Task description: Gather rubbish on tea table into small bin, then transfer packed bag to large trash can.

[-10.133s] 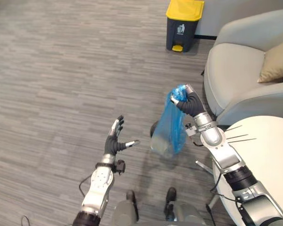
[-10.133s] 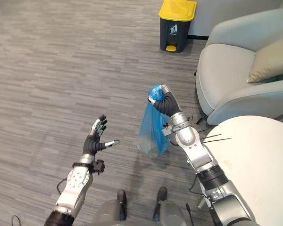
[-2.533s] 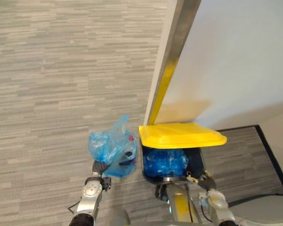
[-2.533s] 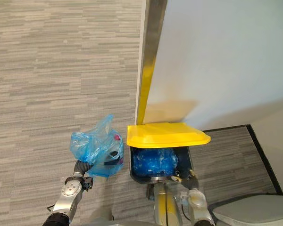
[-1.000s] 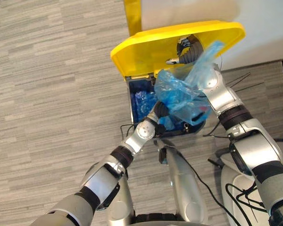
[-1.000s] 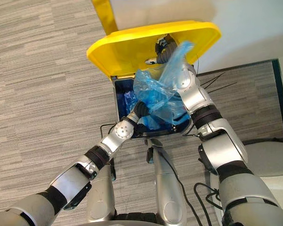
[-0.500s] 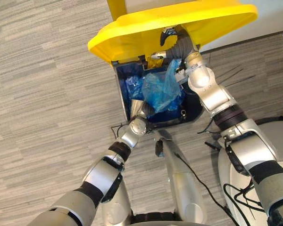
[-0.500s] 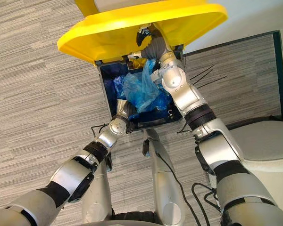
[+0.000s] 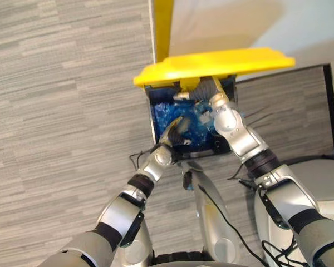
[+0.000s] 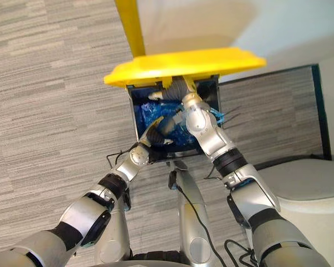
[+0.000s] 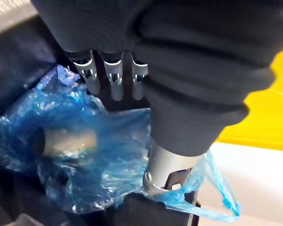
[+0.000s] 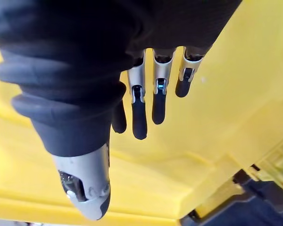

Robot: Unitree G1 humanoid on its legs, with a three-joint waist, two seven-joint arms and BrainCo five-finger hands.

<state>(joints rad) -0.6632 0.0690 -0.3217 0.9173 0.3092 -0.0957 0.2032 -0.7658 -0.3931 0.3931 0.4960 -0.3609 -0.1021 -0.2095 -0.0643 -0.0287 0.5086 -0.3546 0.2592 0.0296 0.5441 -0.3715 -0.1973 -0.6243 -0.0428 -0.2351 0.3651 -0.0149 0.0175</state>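
The large trash can (image 9: 225, 147) stands against the wall, dark-bodied, its yellow lid (image 9: 211, 61) raised. The blue packed bag (image 11: 85, 160) lies inside the can on other blue plastic (image 9: 164, 114), with a pale cylinder showing through it. My left hand (image 9: 175, 130) hovers over the can's near rim, open, its fingers (image 11: 115, 80) straight just above the bag and curled round nothing. My right hand (image 10: 175, 89) reaches under the lid, open, its straight fingers (image 12: 153, 94) against the lid's yellow underside (image 12: 226, 94).
A white wall (image 9: 239, 22) with a yellow vertical strip (image 9: 161, 28) rises right behind the can. Grey plank flooring (image 9: 61, 111) spreads to the left. A pale grey rounded object (image 10: 300, 178) sits at the lower right.
My left hand has let go of the blue bag, which now lies down in the can. Its fingers have straightened. The lid has come lower and the camera has shifted.
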